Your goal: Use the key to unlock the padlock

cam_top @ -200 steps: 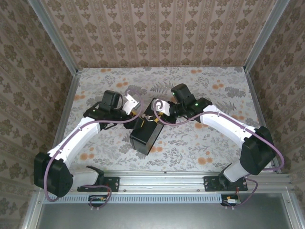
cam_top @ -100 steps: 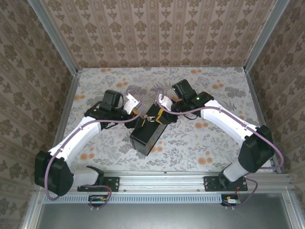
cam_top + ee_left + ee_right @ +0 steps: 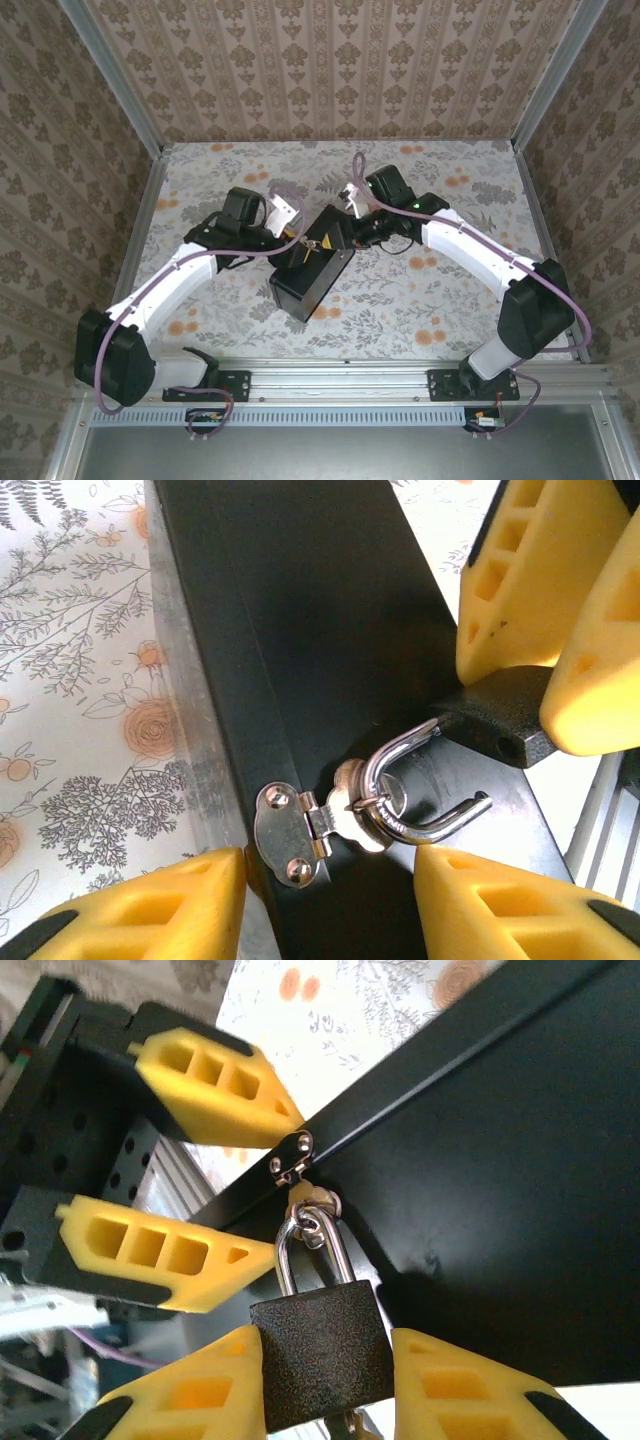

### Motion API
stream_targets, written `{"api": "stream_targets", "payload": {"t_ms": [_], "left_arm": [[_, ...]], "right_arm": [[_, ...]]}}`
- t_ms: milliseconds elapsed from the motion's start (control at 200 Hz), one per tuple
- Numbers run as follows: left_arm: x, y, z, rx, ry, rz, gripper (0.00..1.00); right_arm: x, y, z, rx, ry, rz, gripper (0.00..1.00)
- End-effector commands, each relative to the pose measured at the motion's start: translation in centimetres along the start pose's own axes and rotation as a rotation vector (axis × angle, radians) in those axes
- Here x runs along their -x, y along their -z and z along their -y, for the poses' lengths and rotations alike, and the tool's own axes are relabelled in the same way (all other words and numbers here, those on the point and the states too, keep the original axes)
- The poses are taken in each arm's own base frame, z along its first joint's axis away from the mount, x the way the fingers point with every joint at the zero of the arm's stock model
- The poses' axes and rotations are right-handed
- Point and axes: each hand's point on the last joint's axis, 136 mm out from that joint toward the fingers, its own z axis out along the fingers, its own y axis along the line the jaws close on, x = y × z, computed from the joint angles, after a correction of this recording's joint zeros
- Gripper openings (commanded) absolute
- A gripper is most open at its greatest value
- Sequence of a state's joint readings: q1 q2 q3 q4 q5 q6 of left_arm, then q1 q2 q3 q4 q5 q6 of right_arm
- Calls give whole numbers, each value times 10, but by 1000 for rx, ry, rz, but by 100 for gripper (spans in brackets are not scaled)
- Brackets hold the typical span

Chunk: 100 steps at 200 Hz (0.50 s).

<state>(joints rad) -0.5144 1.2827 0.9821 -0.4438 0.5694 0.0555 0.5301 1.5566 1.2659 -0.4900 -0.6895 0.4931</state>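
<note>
A black box (image 3: 305,280) lies at an angle mid-table, with a silver hasp (image 3: 285,835) on its front. The black padlock (image 3: 320,1355) hangs by its shackle (image 3: 400,780) from the hasp's staple. My right gripper (image 3: 325,1365) is shut on the padlock's body. In the left wrist view the shackle's free end stands clear of the body. A small metal piece (image 3: 346,1423), seemingly the key, pokes out under the body and is mostly cut off. My left gripper (image 3: 330,900) is open, its fingers either side of the hasp against the box.
The floral tabletop (image 3: 450,290) has patterned walls on three sides. An aluminium rail (image 3: 340,375) runs along the near edge by the arm bases. Both arms meet over the box, and open table lies to the right and far side.
My right wrist has rolled with the padlock. The box's far end has swung towards the right arm. The left gripper shifted slightly right.
</note>
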Motion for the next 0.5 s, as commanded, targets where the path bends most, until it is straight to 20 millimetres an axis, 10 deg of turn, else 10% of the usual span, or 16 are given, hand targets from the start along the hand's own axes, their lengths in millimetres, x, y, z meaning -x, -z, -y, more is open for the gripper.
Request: {"api": "stream_targets", "payload": {"t_ms": [0,245,495], "left_arm": [[17,1,-8,18,83,29,49],[42,21,-5,-87,230,118,49],[18,20,4,-165,311,70,45]], "right_arm": [[26,-1,9,25,-318,138,11],[48,2,12,62,-500,259,9],[50,7,10,-10,-502,376,4]]}}
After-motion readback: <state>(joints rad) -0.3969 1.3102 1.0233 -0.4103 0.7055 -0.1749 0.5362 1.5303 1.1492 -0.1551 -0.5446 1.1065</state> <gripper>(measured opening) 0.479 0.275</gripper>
